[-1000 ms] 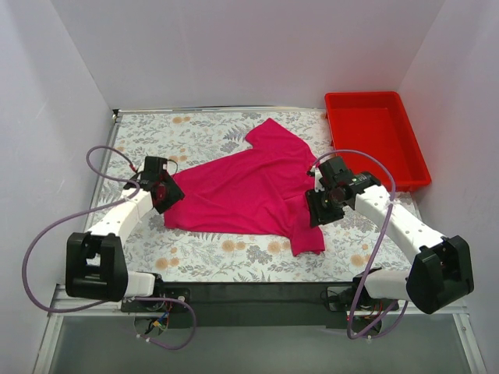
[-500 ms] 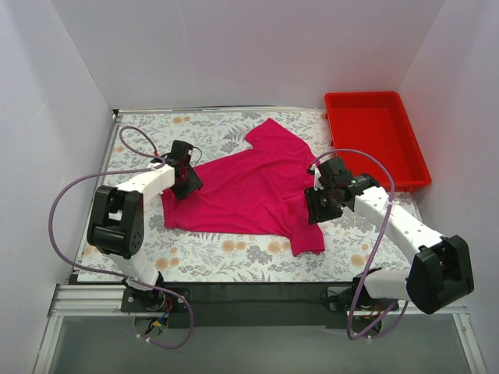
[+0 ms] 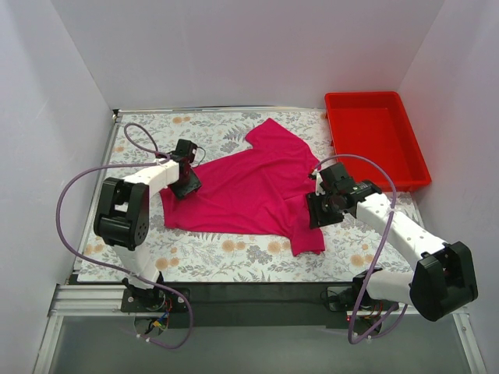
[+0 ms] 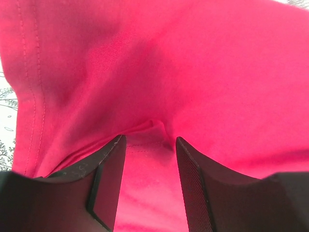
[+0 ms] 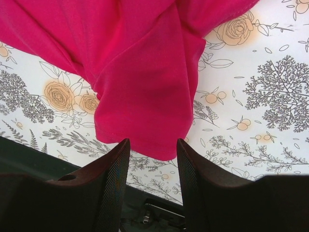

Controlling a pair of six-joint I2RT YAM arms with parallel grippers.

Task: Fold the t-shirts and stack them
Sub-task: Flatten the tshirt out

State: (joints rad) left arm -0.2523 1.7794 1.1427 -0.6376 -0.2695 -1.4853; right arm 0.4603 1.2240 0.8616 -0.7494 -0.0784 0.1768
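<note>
Toward the tabletop's (image 3: 210,125) left edge, the left gripper (image 3: 185,181) has swung onto the t-shirt (image 3: 249,187) at its hem, part-open and empty like the right gripper (image 3: 321,209), folding barely begun.

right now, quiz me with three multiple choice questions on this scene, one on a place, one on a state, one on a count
1. Where is the red bin?
A) at the far right of the table
B) at the near left corner
C) in the middle

2. The pink t-shirt is:
A) folded into a square
B) spread out, unfolded
C) rolled up

3. How many t-shirts are in view?
A) three
B) two
C) one

Answers:
1. A, the top view shows the bin by the right wall, at the far end.
2. B, it lies open on the table with its sleeves out.
3. C, there is only one pink garment, and the bin is empty.
</note>
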